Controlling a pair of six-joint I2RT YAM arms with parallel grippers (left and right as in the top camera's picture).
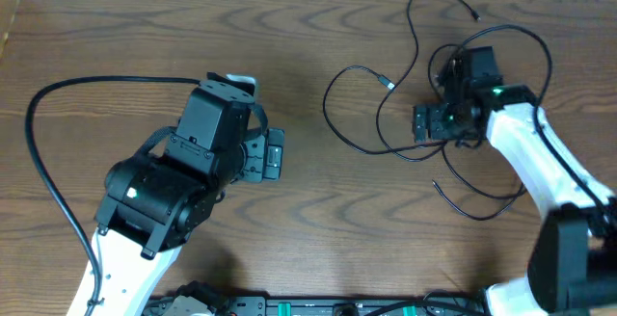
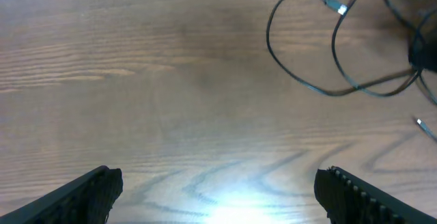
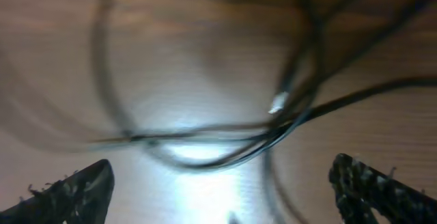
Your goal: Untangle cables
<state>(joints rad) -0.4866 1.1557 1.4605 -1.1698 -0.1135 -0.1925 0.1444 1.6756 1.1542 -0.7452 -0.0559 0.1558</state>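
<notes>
**Q:** Where are the cables (image 1: pixel 388 84) located?

**A:** Black loops are spread on the right part of the table (image 1: pixel 318 27), crossed over one another.

**Q:** How is the right hand (image 3: pixel 222 166) set?

**A:** It is released and spread wide, and nothing is gripped. It is held directly above the crossed strands, which are seen blurred just beneath it. It is not touching them.

**Q:** And the left hand (image 2: pixel 218 176)?

**A:** It is released and empty, held over bare wood. The cables are found well apart from it, ahead and to its right.

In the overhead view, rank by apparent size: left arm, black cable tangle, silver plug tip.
Left arm and black cable tangle: similar spread, arm nearer the camera, so unranked.
Smallest: silver plug tip.
</notes>
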